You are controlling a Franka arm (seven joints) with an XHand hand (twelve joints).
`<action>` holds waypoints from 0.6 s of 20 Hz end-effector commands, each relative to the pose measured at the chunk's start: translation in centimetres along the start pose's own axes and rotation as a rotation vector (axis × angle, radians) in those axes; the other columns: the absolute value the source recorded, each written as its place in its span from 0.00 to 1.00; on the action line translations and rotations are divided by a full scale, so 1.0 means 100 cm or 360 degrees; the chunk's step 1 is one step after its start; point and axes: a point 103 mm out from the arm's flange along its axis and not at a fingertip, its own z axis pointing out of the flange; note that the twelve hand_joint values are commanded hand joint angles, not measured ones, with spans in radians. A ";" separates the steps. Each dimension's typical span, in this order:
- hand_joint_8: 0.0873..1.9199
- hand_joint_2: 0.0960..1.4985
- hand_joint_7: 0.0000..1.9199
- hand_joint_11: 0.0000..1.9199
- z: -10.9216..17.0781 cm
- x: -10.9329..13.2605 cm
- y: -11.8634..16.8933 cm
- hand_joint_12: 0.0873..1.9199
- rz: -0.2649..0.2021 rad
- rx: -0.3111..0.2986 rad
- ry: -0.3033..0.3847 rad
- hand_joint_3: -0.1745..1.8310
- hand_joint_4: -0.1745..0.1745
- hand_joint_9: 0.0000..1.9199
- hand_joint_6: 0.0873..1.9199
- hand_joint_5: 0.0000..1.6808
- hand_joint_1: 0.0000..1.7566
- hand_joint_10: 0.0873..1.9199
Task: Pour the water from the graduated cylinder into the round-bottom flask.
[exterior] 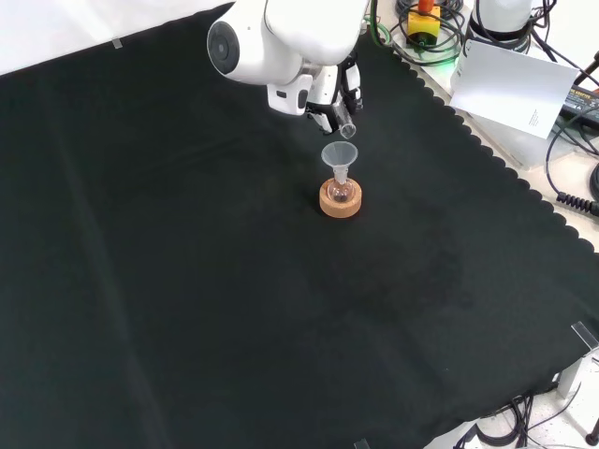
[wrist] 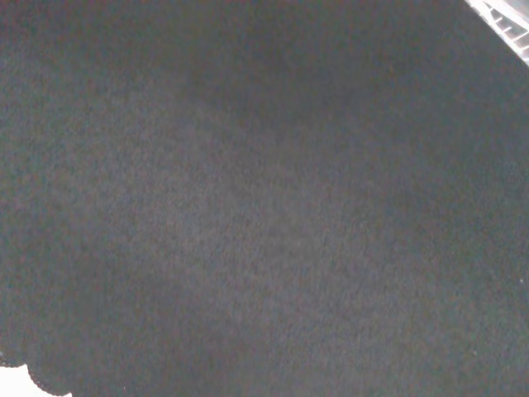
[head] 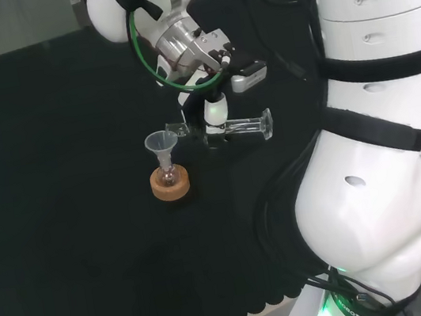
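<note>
Black cloth covers the table [head: 62, 230]. The graduated cylinder [head: 242, 127] lies nearly level in the hand [head: 215, 113], whose fingers curl round it, its mouth just above the funnel [head: 162, 143] in the round-bottom flask [head: 167, 174] on its cork ring [head: 171, 185].

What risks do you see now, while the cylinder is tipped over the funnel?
1. The graduated cylinder lies nearly level in the robot hand, its mouth at the funnel rim; water may miss.
2. The funnel stands tall in the small round-bottom flask on its cork ring; a nudge could tip it.
</note>
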 end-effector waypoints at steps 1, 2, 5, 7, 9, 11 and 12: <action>0.23 0.73 0.62 0.65 -0.004 0.003 0.001 0.35 0.0044 0.0073 -0.0028 0.09 0.00 0.74 0.51 0.58 0.66 0.00; 0.20 0.73 0.63 0.66 -0.004 0.004 0.001 0.35 0.0050 0.0081 -0.0034 0.09 0.00 0.74 0.51 0.58 0.66 0.00; 0.16 0.73 0.65 0.66 -0.007 0.005 0.000 0.34 0.0072 0.0104 -0.0042 0.09 0.00 0.75 0.51 0.58 0.66 0.00; 0.15 0.73 0.65 0.66 -0.008 0.006 -0.001 0.34 0.0085 0.0116 -0.0045 0.09 0.00 0.75 0.51 0.58 0.66 0.00; 0.15 0.73 0.65 0.66 -0.010 0.006 -0.002 0.34 0.0101 0.0144 -0.0047 0.09 0.00 0.75 0.51 0.58 0.66 0.00; 0.15 0.73 0.65 0.66 -0.011 0.008 -0.003 0.34 0.0113 0.0157 -0.0058 0.09 0.00 0.75 0.52 0.58 0.66 0.00; 0.15 0.73 0.65 0.66 -0.012 0.009 -0.002 0.34 0.0123 0.0171 -0.0067 0.09 0.00 0.75 0.52 0.58 0.66 0.00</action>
